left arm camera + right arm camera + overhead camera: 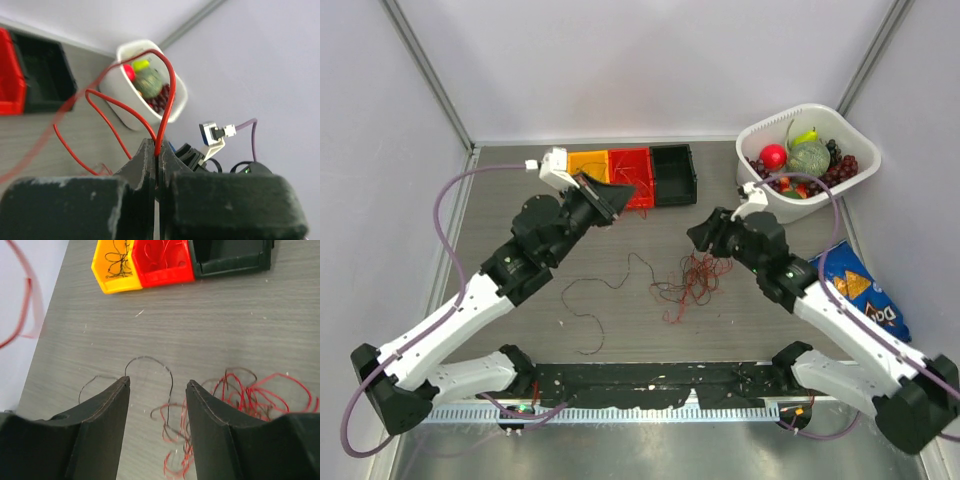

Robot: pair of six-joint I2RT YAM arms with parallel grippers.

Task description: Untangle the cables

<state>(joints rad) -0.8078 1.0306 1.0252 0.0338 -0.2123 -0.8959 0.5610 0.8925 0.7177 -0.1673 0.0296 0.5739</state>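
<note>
Here's the knot of red and dark cables (695, 280), a loose heap flat on the tabletop (740, 335). One thin dark cable (147, 358) curls away to its left. A red cable (169, 95) arches up in a tall loop, pinched in the left hand (157, 157). Dark strands (117, 257) coil in the yellow bin (107, 285), red strands (160, 252) in the red bin (165, 276).
</note>
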